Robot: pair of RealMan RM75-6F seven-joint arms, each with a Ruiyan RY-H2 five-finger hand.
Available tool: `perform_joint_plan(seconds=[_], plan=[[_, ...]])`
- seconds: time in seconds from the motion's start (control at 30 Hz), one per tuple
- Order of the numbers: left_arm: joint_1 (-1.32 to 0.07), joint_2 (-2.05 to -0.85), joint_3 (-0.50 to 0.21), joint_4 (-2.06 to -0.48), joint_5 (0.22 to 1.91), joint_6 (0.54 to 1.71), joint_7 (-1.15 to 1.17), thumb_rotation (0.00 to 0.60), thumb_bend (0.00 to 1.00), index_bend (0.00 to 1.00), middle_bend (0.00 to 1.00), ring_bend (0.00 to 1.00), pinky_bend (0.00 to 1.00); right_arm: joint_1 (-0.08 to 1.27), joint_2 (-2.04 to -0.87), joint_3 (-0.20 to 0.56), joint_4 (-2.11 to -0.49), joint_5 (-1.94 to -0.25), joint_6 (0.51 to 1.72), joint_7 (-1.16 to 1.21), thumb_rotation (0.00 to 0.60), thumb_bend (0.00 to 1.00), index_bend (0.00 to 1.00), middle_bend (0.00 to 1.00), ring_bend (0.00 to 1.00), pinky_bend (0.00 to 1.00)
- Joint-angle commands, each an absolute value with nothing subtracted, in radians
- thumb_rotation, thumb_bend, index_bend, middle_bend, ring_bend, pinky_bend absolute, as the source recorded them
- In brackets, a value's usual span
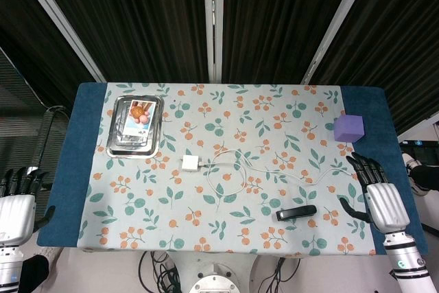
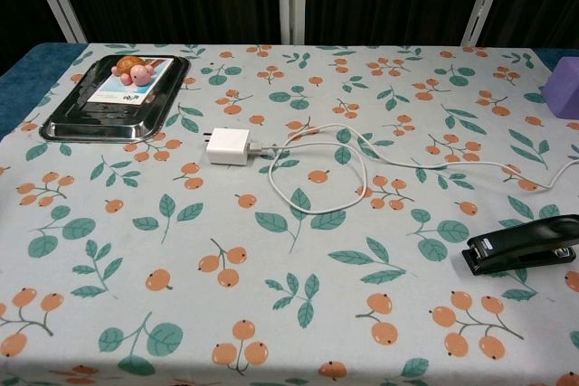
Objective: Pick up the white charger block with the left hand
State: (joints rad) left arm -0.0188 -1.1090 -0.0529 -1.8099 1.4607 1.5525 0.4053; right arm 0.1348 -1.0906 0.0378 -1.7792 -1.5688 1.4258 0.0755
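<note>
The white charger block point(image 1: 190, 163) point(image 2: 228, 145) lies flat on the flowered tablecloth, left of centre, with its white cable point(image 1: 236, 169) point(image 2: 362, 164) looping off to the right. My left hand point(image 1: 19, 204) hangs off the table's left edge, fingers apart and holding nothing, far from the block. At the table's right edge my right hand point(image 1: 379, 193) is also open and empty. Neither hand shows in the chest view.
A metal tray point(image 1: 122, 143) point(image 2: 63, 119) with a card and a small brown toy point(image 1: 139, 111) point(image 2: 136, 70) sits at the back left. A purple cube point(image 1: 348, 128) point(image 2: 566, 88) stands at the right. A black stapler point(image 1: 296, 213) point(image 2: 523, 245) lies at the front right.
</note>
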Motion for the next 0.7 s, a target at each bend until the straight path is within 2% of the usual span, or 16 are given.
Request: perform_joint_plan(seconds=[0.03,0.5,0.7], plan=[[-0.022,-1.109,-0.055,-1.809,1.454,1.548,0.405,0.6,0.24,0.18,0.14,0.05,0.0,0.139,-1.093,0.04,-1.78,-1.564,1.42,0.074,0.6,0.24,0.0,0.0,0.0,0.0],[-0.049,-1.122,-0.076,-1.806,1.436,1.535,0.432,0.6,0.24,0.18,0.14,0.05,0.0,0.145,-1.088,0.046,-1.786,-1.562,1.421,0.073,0.6,0.24,0.0,0.0,0.0,0.0],[-0.178,-1.148,-0.149,-1.822,1.425,1.408,0.435,0.6,0.24,0.2,0.15,0.05,0.0,0.161,-1.081,0.055,-1.801,-1.573,1.413,0.062,0.6,0.24,0.0,0.0,0.0,0.0]])
